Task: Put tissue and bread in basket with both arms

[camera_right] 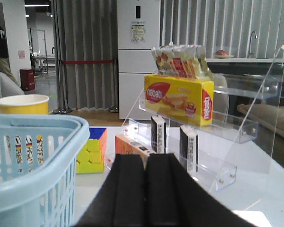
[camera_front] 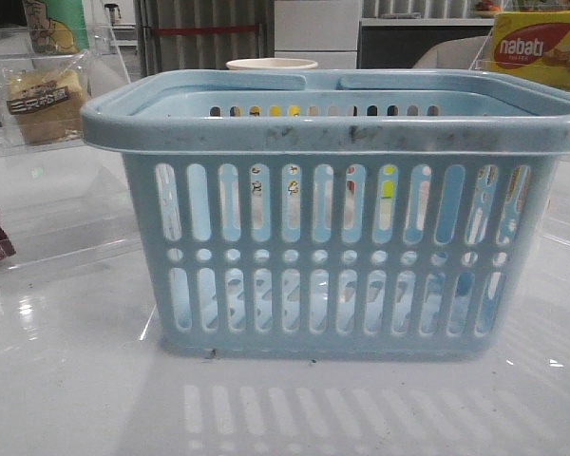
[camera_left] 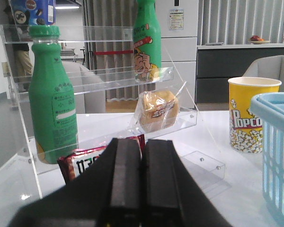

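The light-blue basket [camera_front: 332, 218] stands in the middle of the table and shows in the left wrist view [camera_left: 277, 146] and the right wrist view [camera_right: 33, 151]. The bread [camera_front: 45, 103], a pale yellow piece in a clear bag with a dark label, lies on a clear shelf at the far left; it also shows in the left wrist view [camera_left: 157, 109]. The tissue shows as two small blackish packs [camera_right: 158, 135] standing upright on the right-hand shelf's lower tier. My left gripper [camera_left: 142, 149] is shut and empty, short of the bread. My right gripper [camera_right: 146, 161] is shut and empty, short of the packs.
The left clear shelf [camera_left: 99, 78] holds green bottles [camera_left: 52, 104]; a red-brown wrapper [camera_left: 80, 163] lies at its foot. A popcorn cup [camera_left: 248, 113] stands behind the basket. The right shelf carries the nabati box [camera_right: 180, 97]. An orange box [camera_right: 132, 146] and a puzzle cube [camera_right: 92, 151] lie nearby.
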Available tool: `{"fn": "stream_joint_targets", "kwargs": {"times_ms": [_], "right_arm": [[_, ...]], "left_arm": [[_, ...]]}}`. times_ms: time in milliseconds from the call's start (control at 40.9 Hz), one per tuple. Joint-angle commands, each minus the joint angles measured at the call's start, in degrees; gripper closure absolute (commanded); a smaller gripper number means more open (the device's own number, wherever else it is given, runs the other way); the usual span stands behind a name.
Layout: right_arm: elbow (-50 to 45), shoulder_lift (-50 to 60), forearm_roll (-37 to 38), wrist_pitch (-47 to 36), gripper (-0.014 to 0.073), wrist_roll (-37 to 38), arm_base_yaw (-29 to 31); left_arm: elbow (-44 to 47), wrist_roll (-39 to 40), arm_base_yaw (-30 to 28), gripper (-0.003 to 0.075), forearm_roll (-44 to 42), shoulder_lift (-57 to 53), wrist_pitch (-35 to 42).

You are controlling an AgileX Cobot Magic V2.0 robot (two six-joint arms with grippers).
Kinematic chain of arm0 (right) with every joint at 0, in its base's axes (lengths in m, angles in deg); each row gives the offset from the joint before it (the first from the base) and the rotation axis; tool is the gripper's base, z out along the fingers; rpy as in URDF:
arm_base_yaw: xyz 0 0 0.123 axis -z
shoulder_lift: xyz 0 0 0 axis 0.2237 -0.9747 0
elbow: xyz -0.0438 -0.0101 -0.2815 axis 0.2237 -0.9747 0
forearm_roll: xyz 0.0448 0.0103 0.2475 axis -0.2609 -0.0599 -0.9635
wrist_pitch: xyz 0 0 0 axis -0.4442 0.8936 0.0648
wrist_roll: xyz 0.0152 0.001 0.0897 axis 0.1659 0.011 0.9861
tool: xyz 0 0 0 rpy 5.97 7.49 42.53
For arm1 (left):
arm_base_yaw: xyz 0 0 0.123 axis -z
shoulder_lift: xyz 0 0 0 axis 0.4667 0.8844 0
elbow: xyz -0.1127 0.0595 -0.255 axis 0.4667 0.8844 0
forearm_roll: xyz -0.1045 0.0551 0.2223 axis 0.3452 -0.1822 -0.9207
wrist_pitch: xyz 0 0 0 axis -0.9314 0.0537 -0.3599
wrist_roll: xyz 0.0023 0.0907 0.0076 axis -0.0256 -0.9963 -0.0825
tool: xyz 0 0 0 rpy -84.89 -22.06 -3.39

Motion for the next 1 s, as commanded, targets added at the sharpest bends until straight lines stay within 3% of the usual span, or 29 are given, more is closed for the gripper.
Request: {"fn": "stream_joint_targets", "kwargs": {"times_ms": [0, 122, 538, 979], "right_arm": [[6.95, 1.07, -0.31, -1.47, 0.0567, -0.23, -0.10], [13.43, -0.62, -0.31, 3.26, 0.0567, -0.23, -0.10], [32.66, -19.95, -0.31, 20.47, 0.0567, -0.23, -0.10], [34.21, -29.72, -0.18, 30.33, 0.0567, -0.23, -1.07]], "left_arm": [[-5.43, 0.50, 0.11, 0.0627, -1.08, -0.85, 5.45], [-11.61, 0.50, 0.11, 0.0627, -1.85, 0.36, 3.58], [-36.28, 0.40, 0.11, 0.0627, -2.20, 18.54, -16.35], [-37.35, 0.40, 0.11, 0.0627, -2.20, 30.03, -24.85]]}}
